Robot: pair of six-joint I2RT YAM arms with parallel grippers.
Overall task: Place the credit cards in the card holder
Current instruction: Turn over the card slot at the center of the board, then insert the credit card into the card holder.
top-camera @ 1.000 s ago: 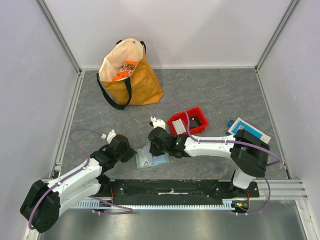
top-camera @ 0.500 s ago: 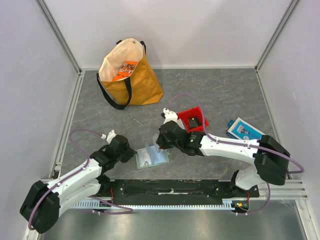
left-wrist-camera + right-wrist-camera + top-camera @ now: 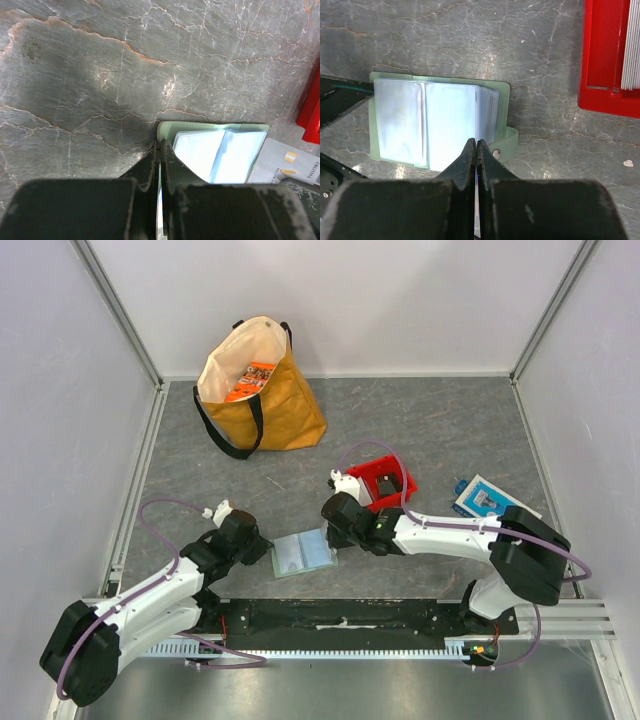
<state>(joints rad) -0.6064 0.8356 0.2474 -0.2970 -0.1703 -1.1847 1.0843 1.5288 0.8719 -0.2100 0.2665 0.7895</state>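
Observation:
The pale-green card holder (image 3: 303, 553) lies open on the table with its clear pockets up. It also shows in the left wrist view (image 3: 220, 150) and the right wrist view (image 3: 435, 125). My left gripper (image 3: 265, 548) (image 3: 160, 145) is shut on the holder's left edge. My right gripper (image 3: 335, 537) (image 3: 477, 142) is shut on a thin whitish credit card seen edge-on, just off the holder's right side by its strap. That card (image 3: 290, 165) shows a chip and printed name in the left wrist view. In the top view my right gripper hides most of it.
A red plastic bin (image 3: 385, 485) (image 3: 605, 60) stands just behind my right gripper, with a stack of white cards (image 3: 632, 45) in it. A blue-and-white box (image 3: 490, 500) lies at the right. A yellow tote bag (image 3: 255, 385) stands at the back left.
My right gripper has taken the whitish card off the open holder and shifted to the holder's right side. The holder's pockets now show bare. My left arm has not moved.

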